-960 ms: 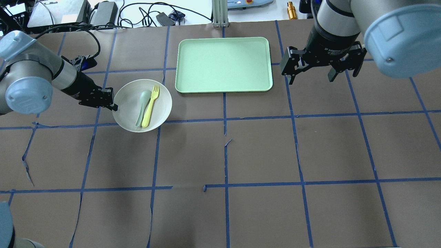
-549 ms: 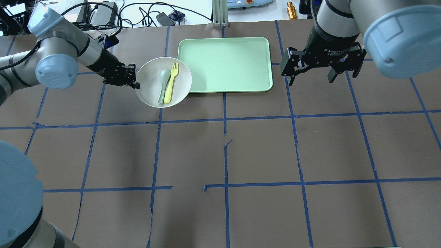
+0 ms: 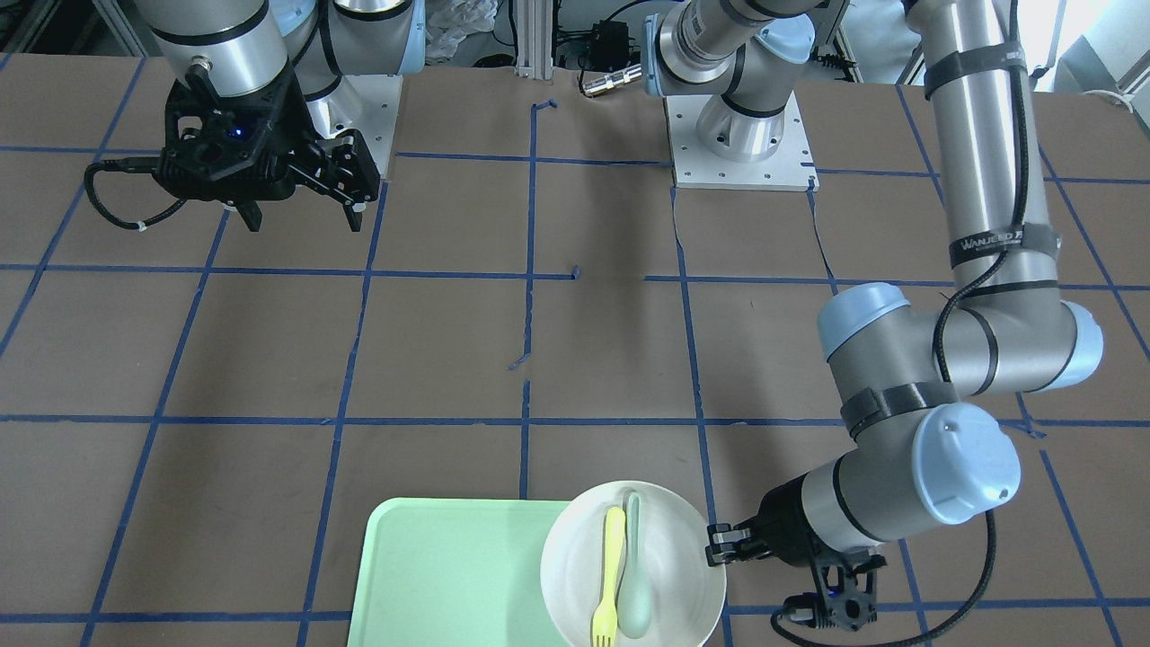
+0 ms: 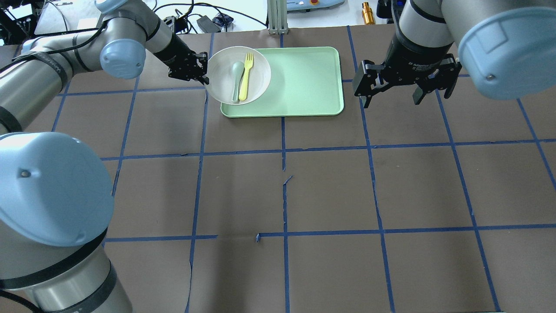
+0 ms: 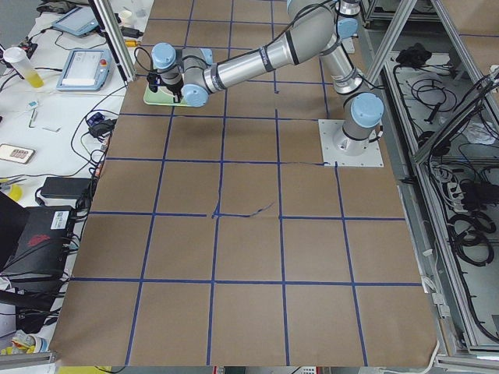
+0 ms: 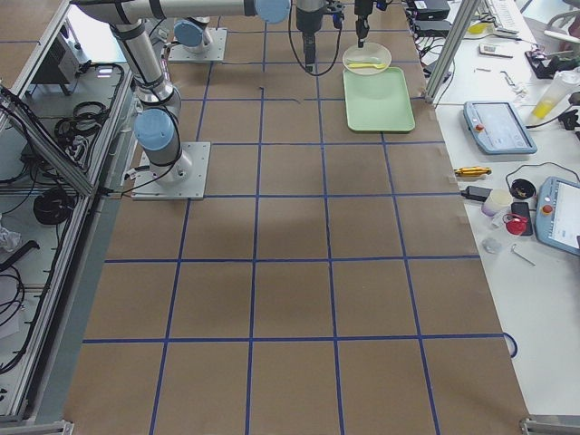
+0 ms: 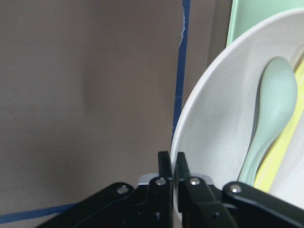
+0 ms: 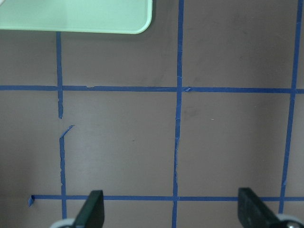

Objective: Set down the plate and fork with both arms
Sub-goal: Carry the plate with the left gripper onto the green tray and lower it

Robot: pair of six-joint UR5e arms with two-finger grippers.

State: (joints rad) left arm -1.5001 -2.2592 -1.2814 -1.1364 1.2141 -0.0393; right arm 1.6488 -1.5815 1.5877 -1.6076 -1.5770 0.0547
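Plate (image 4: pixel 259 76): round, shallow, off-white, with a raised rim and much smaller than the tray. It sits in the upper middle of the overhead view, left of centre, and at the bottom centre of the front-facing view.

Contents: fork (image 4: pixel 245 74), slim and pale yellow, with its tines toward the top of the overhead frame. Spoon (image 4: pixel 236 78), grey-green and of like length, lies alongside on the fork's left with its bowl toward the same end.

Tray (image 4: pixel 304 82): rectangular, mint green, with rounded corners. The plate overlaps its left short edge, so the right part is over the tray and the left part over the brown surface (image 4: pixel 330 187). A soft shadow falls on the tray floor just right of the plate. The plate does not touch the tray.

Edges and room: bare tray floor runs from the plate to the tray's right edge. The taped brown surface fills the frame below the tray.

Left end effector (image 7: pixel 173 164): it enters from the upper left of the overhead view, its fingers closed down to a thin slit that pinches the plate's left rim. The rest of the plate extends away from the fingers toward the tray.

Right end effector (image 4: pixel 392 96): fingers spread wide and holding nothing. It hangs just beyond the tray's right short edge, upper right of the overhead view, well apart from the plate.
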